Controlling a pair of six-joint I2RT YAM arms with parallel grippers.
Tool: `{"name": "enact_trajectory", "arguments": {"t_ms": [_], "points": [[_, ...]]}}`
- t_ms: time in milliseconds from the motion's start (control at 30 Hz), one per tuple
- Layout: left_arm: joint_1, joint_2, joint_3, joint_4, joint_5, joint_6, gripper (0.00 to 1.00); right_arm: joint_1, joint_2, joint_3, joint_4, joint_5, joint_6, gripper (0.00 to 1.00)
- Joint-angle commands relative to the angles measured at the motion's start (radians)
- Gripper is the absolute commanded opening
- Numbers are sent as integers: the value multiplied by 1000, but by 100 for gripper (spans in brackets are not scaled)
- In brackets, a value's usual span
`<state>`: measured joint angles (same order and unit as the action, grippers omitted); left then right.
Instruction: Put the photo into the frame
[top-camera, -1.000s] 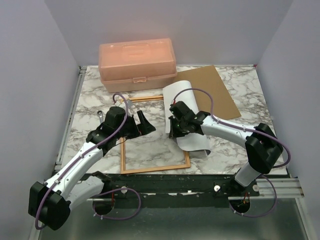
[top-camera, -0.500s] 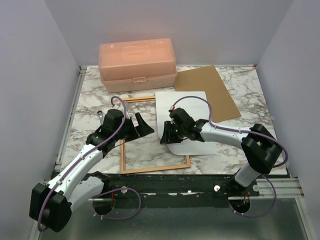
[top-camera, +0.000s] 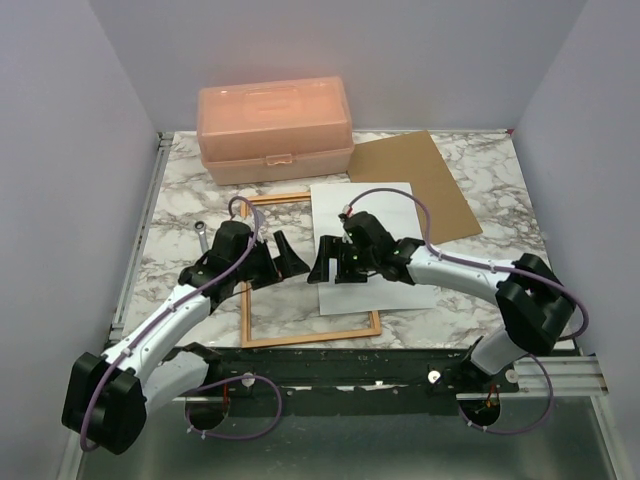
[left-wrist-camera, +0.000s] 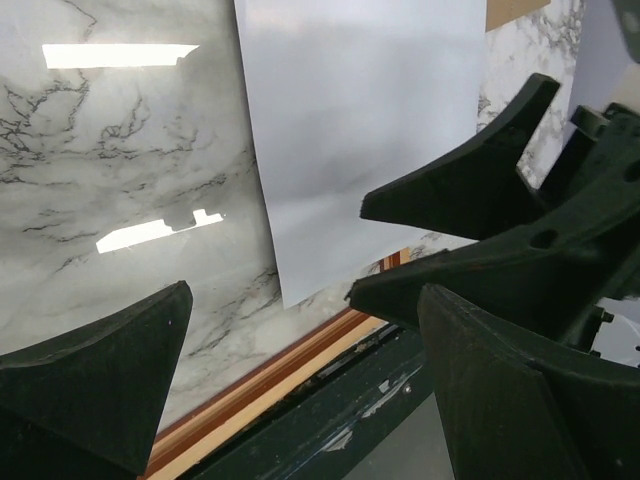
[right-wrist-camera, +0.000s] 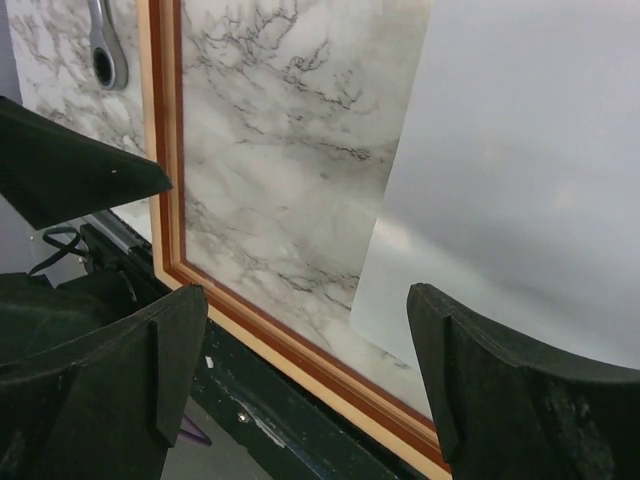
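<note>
Marble counter (top-camera: 170, 205), white-backed rectangular photo (top-camera: 385, 298) overlapping the thin reddish-brown wooden frame (top-camera: 310, 337).
Our left claw (top-camera: 281, 256) and right claw (top-camera: 336, 266) gape empty; the right is nearer, photo just beneath it, frame opening to its left.

Soft, even overhead light; the top view is sharp, shadows faint. In the left wrist view 2 white glare patches lie on the glossy tabletop (left-wrist-camera: 100, 150); the photo (right-wrist-camera: 530, 180) shows a dull sheen.

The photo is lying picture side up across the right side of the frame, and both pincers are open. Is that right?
Not quite: the photo lies white back up, as the top view shows. It does cross the right side of the frame, and the left pincer and right pincer are open.
</note>
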<state>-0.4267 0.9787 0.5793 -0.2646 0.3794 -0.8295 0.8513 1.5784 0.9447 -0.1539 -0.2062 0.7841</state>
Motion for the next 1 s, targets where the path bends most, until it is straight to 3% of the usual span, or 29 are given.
{"name": "enact_trajectory", "arguments": {"t_ms": [0,300,633,733,967], "points": [[5,42,-23,40,42,20,99,-35,-69,18,-60,45,-37,90],[3,142,-53,122,109,3,98,-447,-176,-123,-120,-138,-101,92],[-7,249,-54,200,138,-13,96,-879,-96,-144,-251,-116,-272,92],[-14,288,-46,222,141,-16,96,-942,-48,-149,-240,-148,-291,92],[-24,401,-10,288,138,-14,92,-950,81,-163,-122,-261,-283,92]]}}
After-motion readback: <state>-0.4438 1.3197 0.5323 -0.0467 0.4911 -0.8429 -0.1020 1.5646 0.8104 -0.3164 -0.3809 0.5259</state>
